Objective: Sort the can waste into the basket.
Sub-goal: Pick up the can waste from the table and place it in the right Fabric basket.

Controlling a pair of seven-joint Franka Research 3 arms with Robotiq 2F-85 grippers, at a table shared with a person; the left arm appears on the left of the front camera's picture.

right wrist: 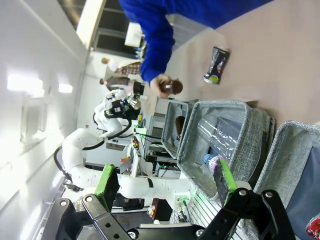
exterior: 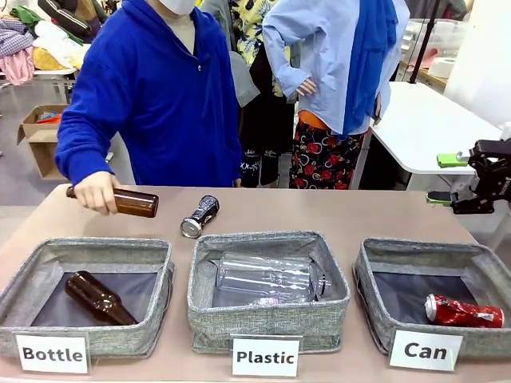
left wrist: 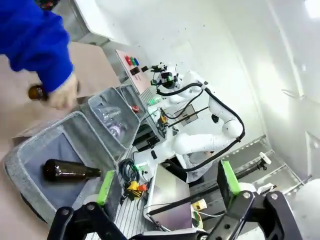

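The black can (exterior: 200,216) with a silver end lies on its side on the table behind the middle bin, also seen in the right wrist view (right wrist: 216,65). A crushed red can (exterior: 463,311) rests inside the grey basket (exterior: 375,291) labelled "Can" at the front right. My right gripper (exterior: 445,179) hovers open above the table's far right edge, behind that basket (right wrist: 292,150), with nothing between its green pads (right wrist: 225,175). My left gripper (left wrist: 167,182) is open and empty, high up, off to the side of the left bin.
A person in a blue hoodie holds a brown bottle (exterior: 132,202) over the table's back left. The "Bottle" bin (exterior: 24,299) holds a brown bottle (exterior: 97,298). The "Plastic" bin (exterior: 267,319) holds clear bottles. Bare table lies around the black can.
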